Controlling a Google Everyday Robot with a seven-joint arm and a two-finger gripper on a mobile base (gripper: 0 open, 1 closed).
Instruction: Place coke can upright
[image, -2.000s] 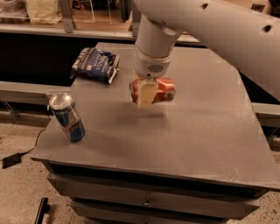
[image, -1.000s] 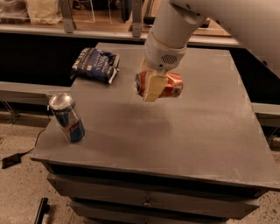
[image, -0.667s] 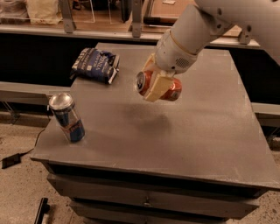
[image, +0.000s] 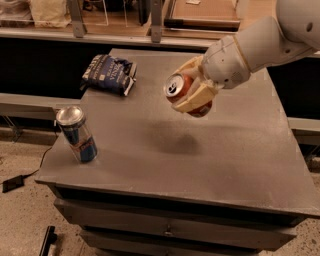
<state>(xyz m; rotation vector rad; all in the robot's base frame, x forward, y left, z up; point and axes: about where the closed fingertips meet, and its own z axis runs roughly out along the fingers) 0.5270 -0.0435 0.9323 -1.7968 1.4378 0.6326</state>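
Grey table (image: 235, 165) on speckled floor (image: 20, 225) | gripper (image: 189, 96) above centre, jaws clamping tilted coke can (image: 175, 86) | blue can (image: 77, 134), snack bag (image: 109, 74) aside

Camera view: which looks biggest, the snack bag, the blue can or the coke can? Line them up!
1. snack bag
2. blue can
3. coke can, unsure: the gripper grips it above the table, hiding part.

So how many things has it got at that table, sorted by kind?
Cans: 2 (coke can tilted in the gripper above the table; blue and silver can standing on it)
Snack bags: 1
Total: 3
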